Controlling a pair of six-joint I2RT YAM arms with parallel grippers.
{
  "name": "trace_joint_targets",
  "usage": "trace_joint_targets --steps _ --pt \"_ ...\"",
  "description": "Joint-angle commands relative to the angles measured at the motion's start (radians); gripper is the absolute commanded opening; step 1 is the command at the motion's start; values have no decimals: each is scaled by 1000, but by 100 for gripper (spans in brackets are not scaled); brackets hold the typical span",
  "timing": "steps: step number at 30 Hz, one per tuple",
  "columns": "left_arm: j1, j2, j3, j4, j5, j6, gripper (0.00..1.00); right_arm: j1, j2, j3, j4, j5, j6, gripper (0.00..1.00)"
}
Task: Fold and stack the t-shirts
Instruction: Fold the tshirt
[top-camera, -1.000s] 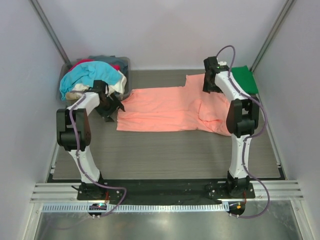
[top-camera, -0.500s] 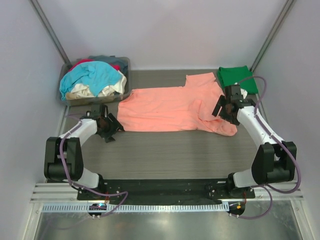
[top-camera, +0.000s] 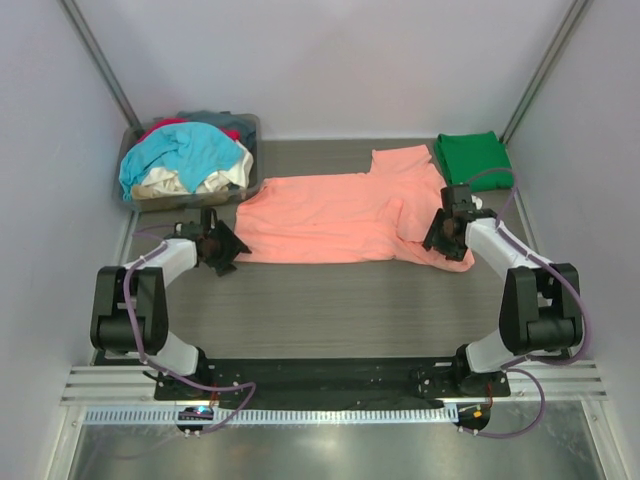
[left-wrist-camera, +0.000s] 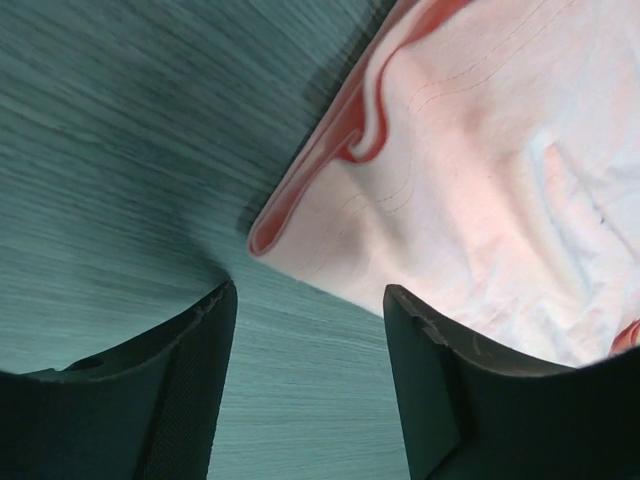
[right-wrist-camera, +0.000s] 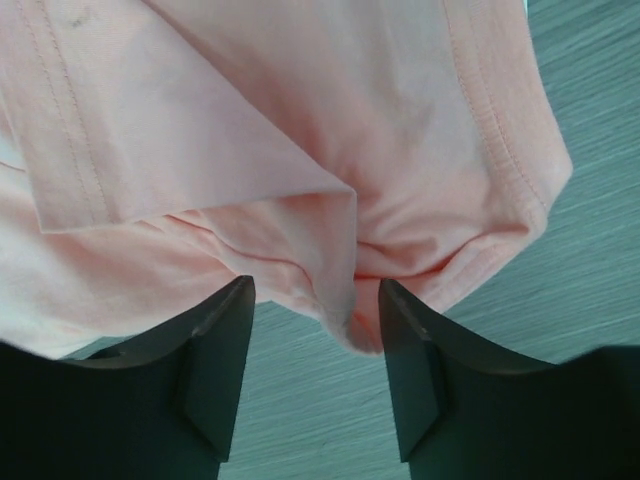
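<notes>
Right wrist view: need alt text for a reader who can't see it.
A salmon-pink t-shirt fills most of the frame, a folded, bunched edge of it lying just ahead of the right tool, whose two dark fingers stand open at the bottom. Grey wood-grain table shows at lower right.

Your table (top-camera: 330, 300): grey wood-grain top. Salmon-pink t-shirt (top-camera: 330, 215) lies spread across the middle, rumpled at its right end. Dark green t-shirt (top-camera: 472, 157) folded, far right corner. Grey tub (top-camera: 254, 150) far left corner.

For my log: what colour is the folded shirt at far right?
Plain dark green folded cloth t-shirt; best in the top external view.
</notes>
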Motion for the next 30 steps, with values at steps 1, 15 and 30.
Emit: trace_joint_targets --steps 1,15,30 --pt "-4 50 -10 59 -20 2 61 3 10 -11 52 15 -6 55" --pt "-36 118 33 99 -90 -16 9 0 -15 -39 55 41 -20 1" --pt "66 -362 -87 -203 -182 -3 0 -229 -174 -54 -7 107 34 1"
